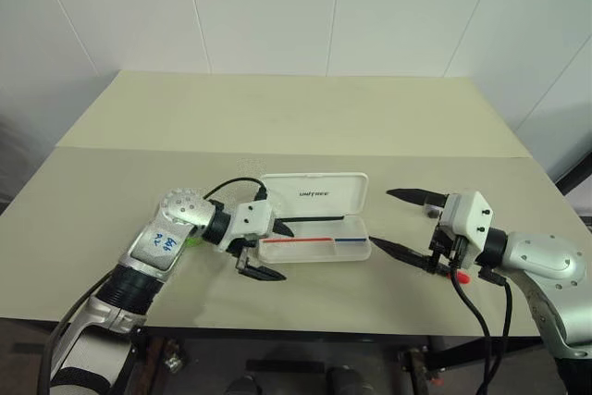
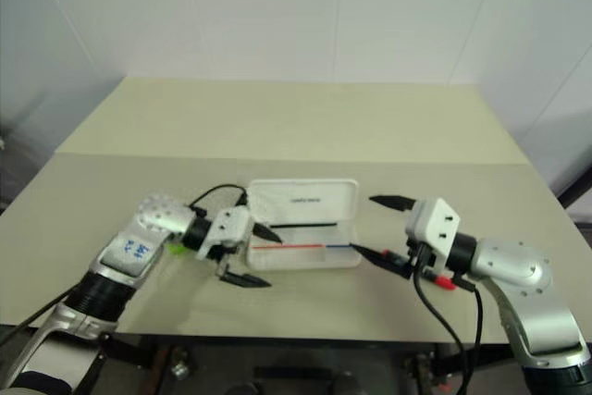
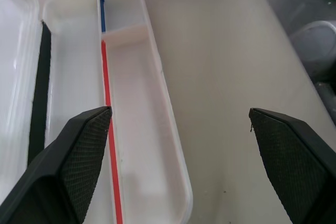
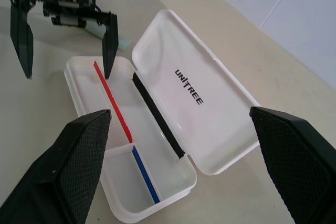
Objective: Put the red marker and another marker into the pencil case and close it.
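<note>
The white pencil case (image 1: 319, 255) lies open mid-table, its lid (image 1: 314, 193) with dark lettering tipped back. A red-and-blue stripe runs inside, and a black strip (image 4: 157, 115) lies along the hinge. My left gripper (image 1: 289, 253) hangs open over the case's left end, one finger above the tray and one in front of it, nothing between them. My right gripper (image 1: 380, 218) stands open just right of the case, empty. A red end of the red marker (image 1: 460, 276) peeks out under my right wrist. A bit of the green marker (image 1: 193, 240) shows beneath my left forearm.
The cream table (image 1: 277, 117) stretches far behind the case to a white wall. Its front edge runs close under both arms. Black cables hang from each wrist.
</note>
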